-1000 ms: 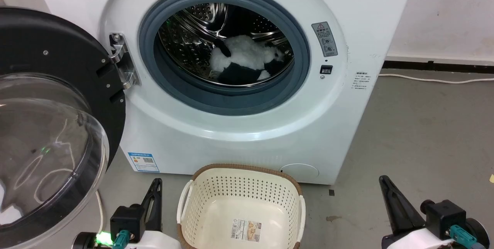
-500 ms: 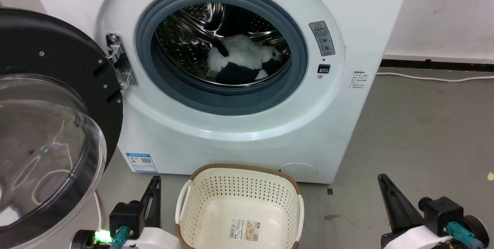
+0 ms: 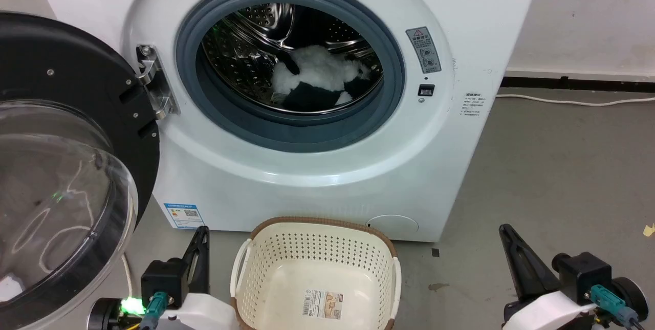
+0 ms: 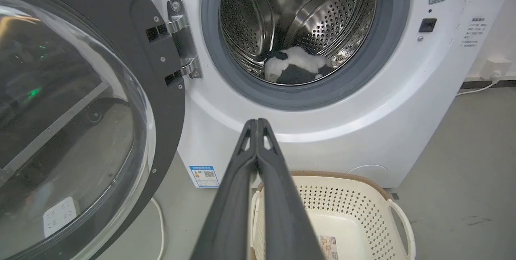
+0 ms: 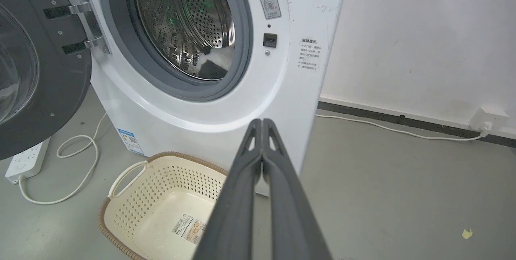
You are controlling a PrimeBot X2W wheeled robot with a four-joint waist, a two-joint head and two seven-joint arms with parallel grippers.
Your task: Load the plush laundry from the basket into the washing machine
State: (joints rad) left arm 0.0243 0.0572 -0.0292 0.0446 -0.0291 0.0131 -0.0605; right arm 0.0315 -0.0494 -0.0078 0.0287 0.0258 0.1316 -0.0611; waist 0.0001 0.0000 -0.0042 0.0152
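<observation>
Plush laundry: the plush laundry (image 3: 317, 77) lies inside the washing machine (image 3: 317, 176), on the lower part of the steel drum (image 3: 240, 53), white fluff up and black patches toward the port.
Washing machine: it stands on the grey floor (image 3: 552, 166) with its round port uncovered, ringed by the grey rubber seal (image 3: 394, 100).
Door: the black-framed domed door (image 3: 61, 176) is swung wide to the robot's left on its metal hinge (image 3: 153, 89).
Basket: the basket (image 3: 286, 256) sits upright on the floor just in front of the machine, below the port; the label sticker (image 3: 323, 304) shows on its bottom.
Left end effector: the left end effector (image 4: 256, 125) is closed, its two fingers pressed together with nothing between them; it hangs just to the left of the basket, pointing toward the machine.
Right end effector: the right end effector (image 5: 262, 125) is closed too and grips nothing; it is well to the right of the basket, over bare floor.
Cable: a white cable (image 3: 563, 101) runs along the foot of the wall.
Power strip: a white power strip (image 5: 24, 161) lies on the floor under the door.
</observation>
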